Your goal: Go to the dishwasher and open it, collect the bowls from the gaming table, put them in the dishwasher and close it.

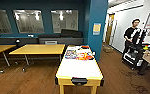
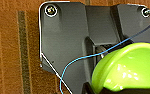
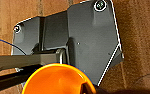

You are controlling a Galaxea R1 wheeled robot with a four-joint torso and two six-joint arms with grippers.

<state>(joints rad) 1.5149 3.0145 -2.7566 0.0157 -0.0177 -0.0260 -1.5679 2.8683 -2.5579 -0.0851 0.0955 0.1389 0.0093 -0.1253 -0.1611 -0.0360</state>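
Bowls: lime-green plastic bowl [image 2: 127,68] sitting in my left gripper [image 2: 96,86], glossy orange plastic bowl [image 3: 57,80] in my right gripper [image 3: 87,88], both hanging over brown wood-plank floor [image 3: 141,32].

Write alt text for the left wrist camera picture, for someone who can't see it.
A bright green bowl sits close to the camera, in front of the robot's dark plate. A thin blue cable crosses the plate. Brown wood floor lies behind.

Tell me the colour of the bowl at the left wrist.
Bright lime green, glossy plastic bowl; the left wrist view shows it best.
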